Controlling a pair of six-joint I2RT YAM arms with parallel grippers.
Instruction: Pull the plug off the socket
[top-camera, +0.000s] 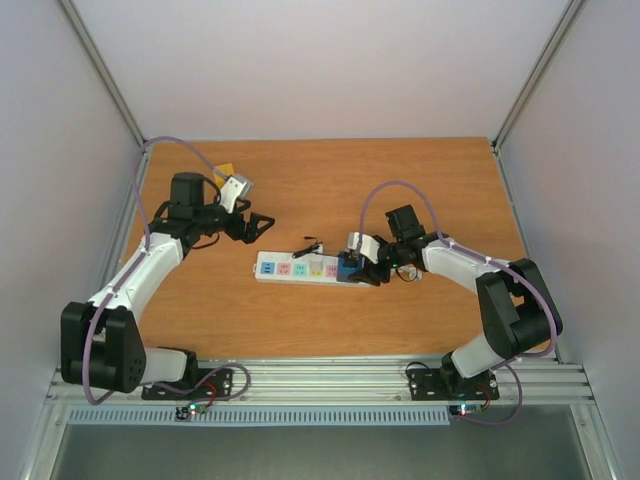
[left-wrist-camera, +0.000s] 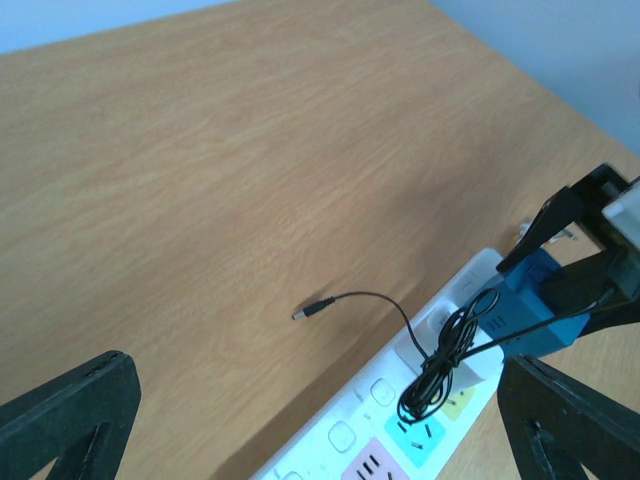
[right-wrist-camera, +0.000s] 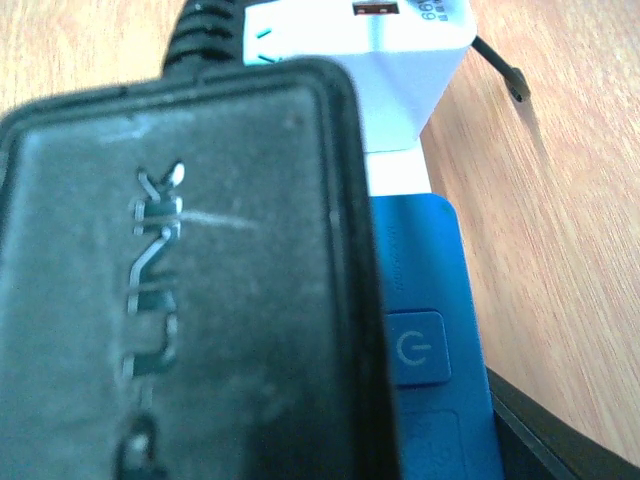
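The right pincer (top-camera: 362, 268), black and two-fingered, stands with its jaws partly closed on either side of the plug; whether the pads bear on it I cannot tell. The plug (right-wrist-camera: 180, 280) is a black, boxy moulded-plastic power adapter with raised lettering on its face, sitting on top of a blue block (right-wrist-camera: 420, 260) that carries a power-button mark. It looks rigid and light, with smooth, rather slippery sides. The hold therefore belongs on its two flat flanks, square and low, never on its thin black cable (left-wrist-camera: 440, 365). That cable lies loosely coiled over the outlets and ends in a small barrel tip (left-wrist-camera: 305, 313) out over the wood. The socket (top-camera: 270, 267), a long white plastic power strip with pastel outlet faces, lies flat mid-table with the plug at its right end. It looks light enough to rise with the plug unless held down. The left pincer (top-camera: 258, 226) hangs wide open, apart from the socket, above the brown wooden tabletop (top-camera: 420, 180).
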